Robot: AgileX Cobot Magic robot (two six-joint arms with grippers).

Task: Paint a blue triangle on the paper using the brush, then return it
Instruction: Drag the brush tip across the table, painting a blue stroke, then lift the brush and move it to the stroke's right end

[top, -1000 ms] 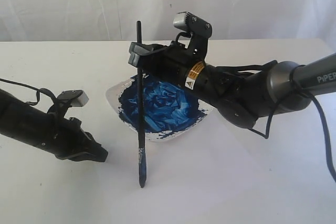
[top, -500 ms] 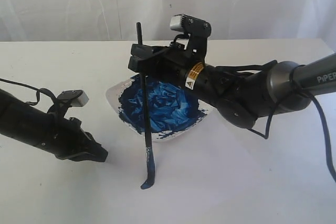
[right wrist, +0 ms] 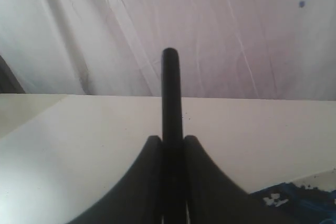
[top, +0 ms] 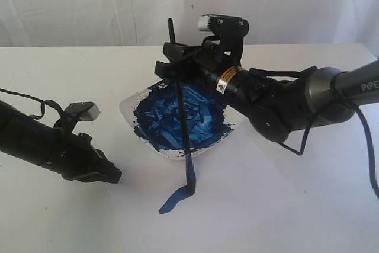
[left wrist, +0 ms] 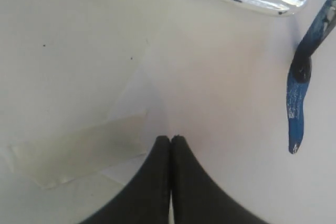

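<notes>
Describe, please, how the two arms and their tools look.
The left arm and right arm are mostly black with loose black cables. The right adds a grey tube lettered PiPER, a yellow label and a silver-capped camera. The left tool and right tool are tapered and black.

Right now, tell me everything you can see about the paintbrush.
The brush is thin, straight and black, seemingly plastic or painted wood. The right pincer clamps it near its upper end, with a short stub above the jaws. It stands almost upright, leaning slightly, crossing in front of the paint-filled dish in the exterior view. Its blue-wet tip presses on the paper at the end of a short blue stroke.
</notes>
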